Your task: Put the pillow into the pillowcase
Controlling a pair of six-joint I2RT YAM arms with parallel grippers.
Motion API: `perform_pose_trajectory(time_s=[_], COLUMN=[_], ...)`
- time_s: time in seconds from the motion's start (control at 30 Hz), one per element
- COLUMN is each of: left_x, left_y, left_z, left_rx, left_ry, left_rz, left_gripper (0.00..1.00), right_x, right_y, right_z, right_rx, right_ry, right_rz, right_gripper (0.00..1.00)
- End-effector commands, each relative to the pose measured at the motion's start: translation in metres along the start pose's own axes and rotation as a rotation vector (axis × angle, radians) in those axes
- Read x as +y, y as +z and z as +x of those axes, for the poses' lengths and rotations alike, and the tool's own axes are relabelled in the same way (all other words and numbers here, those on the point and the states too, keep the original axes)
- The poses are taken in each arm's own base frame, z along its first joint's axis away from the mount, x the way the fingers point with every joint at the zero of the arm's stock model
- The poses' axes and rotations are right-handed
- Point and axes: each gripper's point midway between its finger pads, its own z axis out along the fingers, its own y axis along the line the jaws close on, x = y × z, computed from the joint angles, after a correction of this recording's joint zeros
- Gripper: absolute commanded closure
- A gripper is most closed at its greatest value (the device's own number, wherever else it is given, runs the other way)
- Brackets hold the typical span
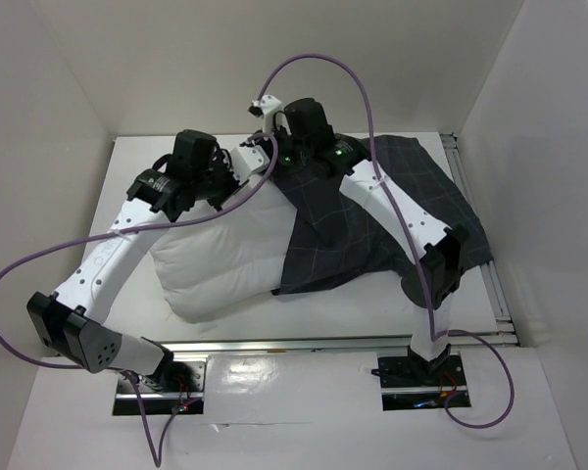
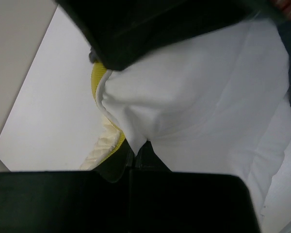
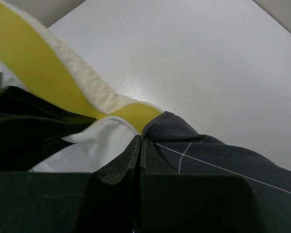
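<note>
- Right now the pillow [image 1: 220, 259] is held up off the desk [image 1: 323, 313] at its far edge, left of centre, its long axis running roughly left to right across the desk.
- Its right end is tucked under the pillowcase [image 1: 333, 245], which spreads from the middle out to the right side; the left end sticks out bare and puffy.
- Up at the far edge both arms meet over the seam between cloth and cushion.
- Left pincer [image 2: 134, 154]: pressed together, a fold of white pillow fabric nipped between the tips, the yellow band [image 2: 94, 77] just beside it.
- Right pincer [image 3: 140, 143]: also pressed together, and it looks to be pinching the pillowcase's edge right where the dark grid cloth meets the pillow's yellow-banded corner.
- From that wrist, the yellow band runs away up and to the left, lifted off the desk.
</note>
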Motion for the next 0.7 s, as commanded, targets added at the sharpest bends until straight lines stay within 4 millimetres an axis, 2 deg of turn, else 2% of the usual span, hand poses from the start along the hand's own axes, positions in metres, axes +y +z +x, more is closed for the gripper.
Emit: perform_pose_trajectory(time_s=[0.0, 0.07, 0.1, 0.13, 0.2, 0.27, 0.3, 0.4, 0.43, 0.5, 0.57, 0.67], left_x=[0.034, 0.035, 0.036, 0.038, 0.037, 0.041, 0.036, 0.039, 0.038, 0.040, 0.043, 0.034], left_y=[-0.010, -0.011, -0.015, -0.016, -0.017, -0.022, -0.021, -0.028, -0.025, -0.034, -0.037, -0.029], left_z=[-0.085, -0.092, -0.100, -0.105, -0.112, -0.120, -0.123, -0.131, -0.130, -0.138, -0.138, -0.134], left_rx=[-0.297, -0.320, -0.341, -0.363, -0.390, -0.419, -0.424, -0.465, -0.467, -0.510, -0.522, -0.508], left_ry=[0.005, -0.015, -0.009, -0.021, -0.029, -0.036, -0.042, -0.066, -0.079, -0.098, -0.110, -0.132], left_rz=[-0.144, -0.158, -0.169, -0.178, -0.180, -0.193, -0.182, -0.195, -0.192, -0.216, -0.240, -0.215], left_gripper=[1.00, 1.00, 1.00, 1.00, 1.00, 1.00, 1.00, 1.00, 1.00, 1.00, 1.00, 1.00], right_x=[0.058, 0.064, 0.067, 0.069, 0.066, 0.072, 0.071, 0.073, 0.068, 0.060, 0.050, 0.042], right_y=[-0.026, -0.026, -0.017, -0.022, -0.012, -0.012, -0.008, -0.005, -0.006, -0.010, -0.009, -0.015], right_z=[-0.042, -0.051, -0.047, -0.060, -0.059, -0.068, -0.067, -0.070, -0.073, -0.073, -0.072, -0.066], right_rx=[-0.097, -0.114, -0.102, -0.136, -0.129, -0.150, -0.145, -0.157, -0.166, -0.159, -0.151, -0.119], right_ry=[-0.010, -0.009, 0.003, -0.008, 0.023, 0.026, 0.042, 0.079, 0.097, 0.173, 0.238, 0.360], right_rz=[-0.163, -0.173, -0.181, -0.183, -0.173, -0.184, -0.185, -0.192, -0.199, -0.261, -0.301, -0.422], right_gripper=[1.00, 1.00, 1.00, 1.00, 1.00, 1.00, 1.00, 1.00, 1.00, 1.00, 1.00, 1.00])
